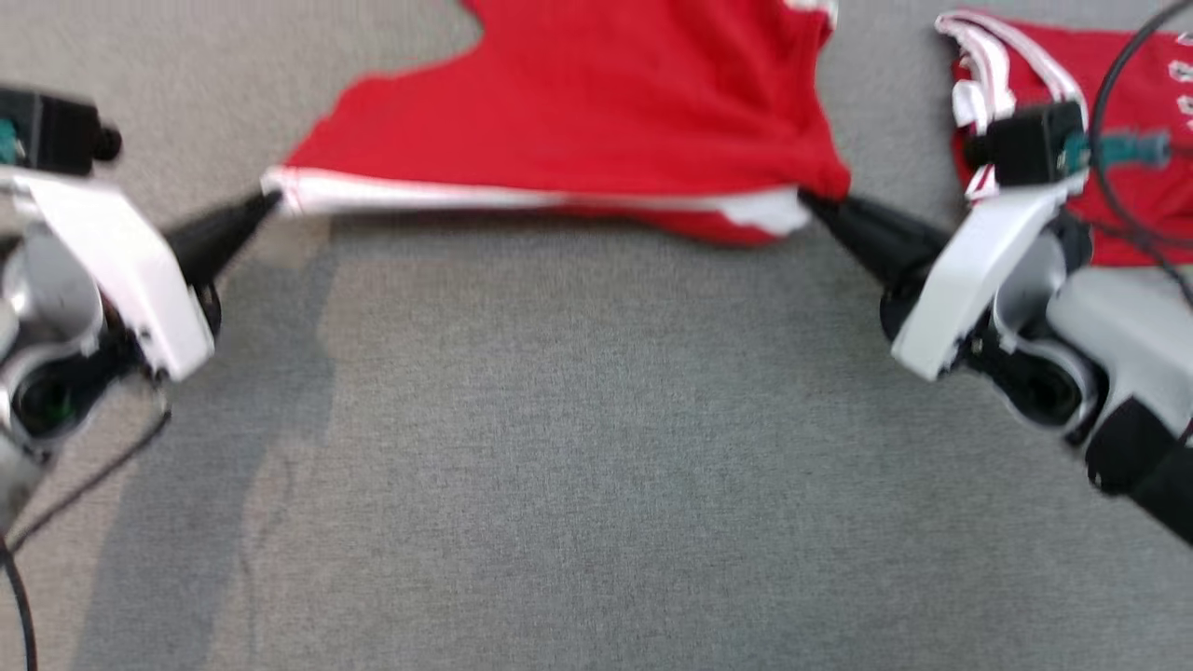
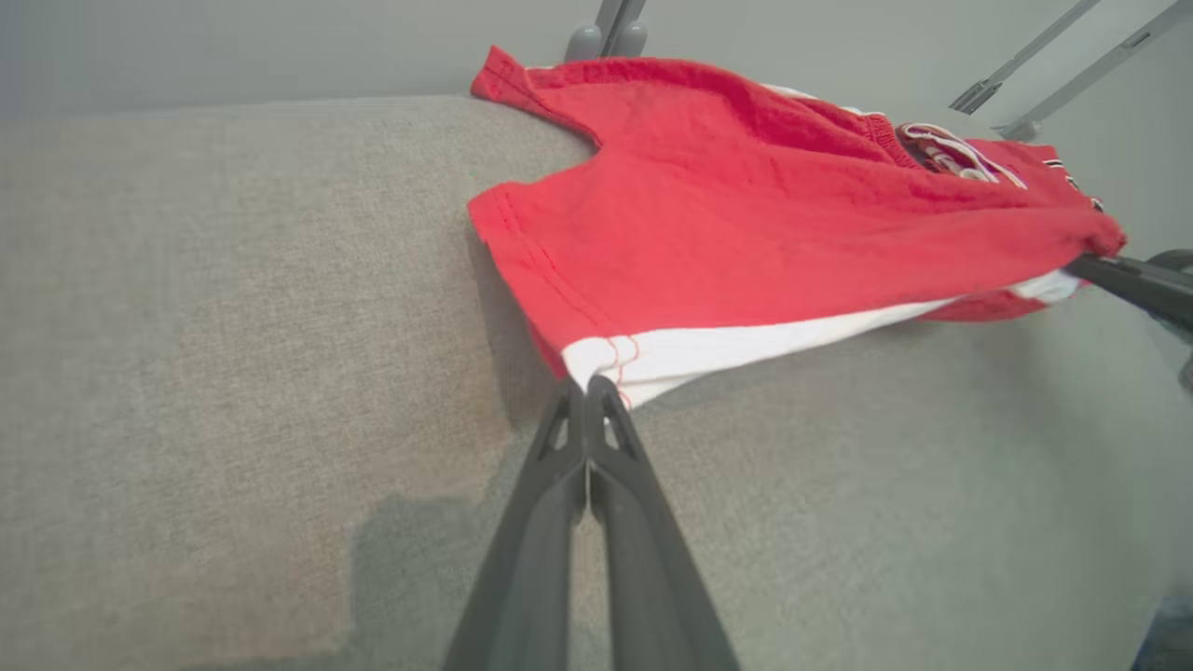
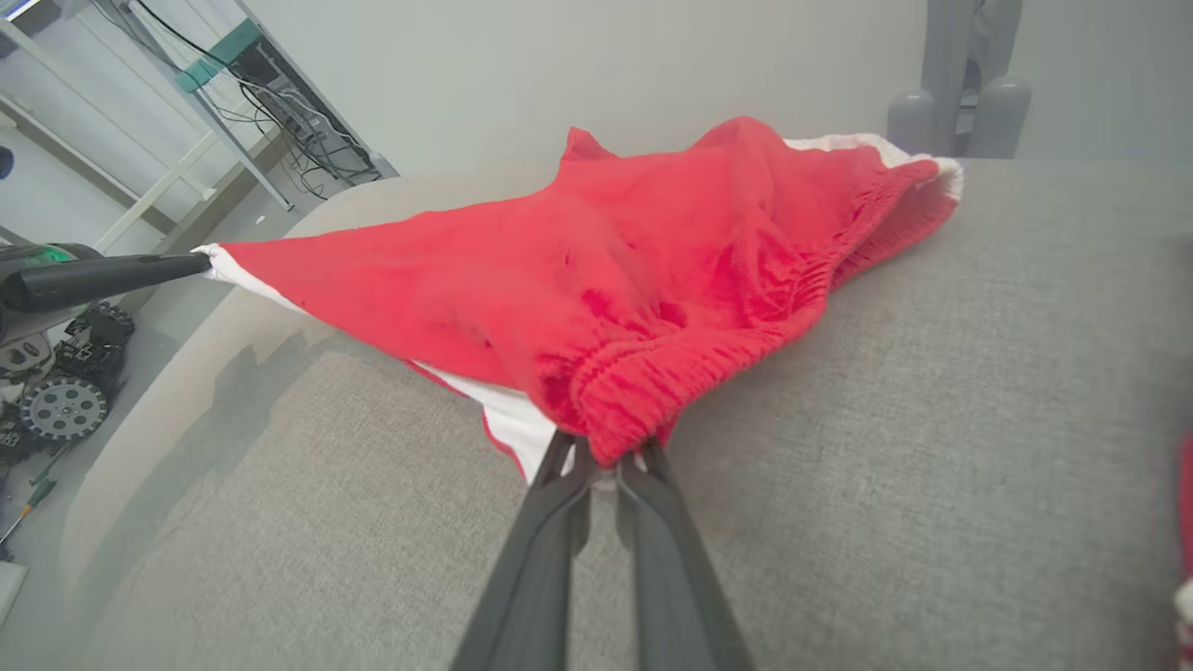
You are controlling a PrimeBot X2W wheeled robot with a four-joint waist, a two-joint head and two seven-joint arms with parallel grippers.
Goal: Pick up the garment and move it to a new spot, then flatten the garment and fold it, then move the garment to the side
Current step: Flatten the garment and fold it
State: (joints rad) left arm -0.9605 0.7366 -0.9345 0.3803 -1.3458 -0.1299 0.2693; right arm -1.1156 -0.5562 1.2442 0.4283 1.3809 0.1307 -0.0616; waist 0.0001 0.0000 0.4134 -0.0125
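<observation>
Gripping garment [image 1: 578,112] ends, left pincer [image 1: 272,198], right pincer [image 1: 809,198]

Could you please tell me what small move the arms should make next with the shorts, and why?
I'd probably lower both together, keeping tension: the left gripper and right gripper each pinch a corner of the shorts, whose near edge hangs taut above the grey surface while the far part rests on it.

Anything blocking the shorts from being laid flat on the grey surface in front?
Nothing visible. The left hand and right hand are both shut on the shorts, and no object lies on the grey surface nearer the robot. A second red garment lies by the right hand, so that side is taken.
</observation>
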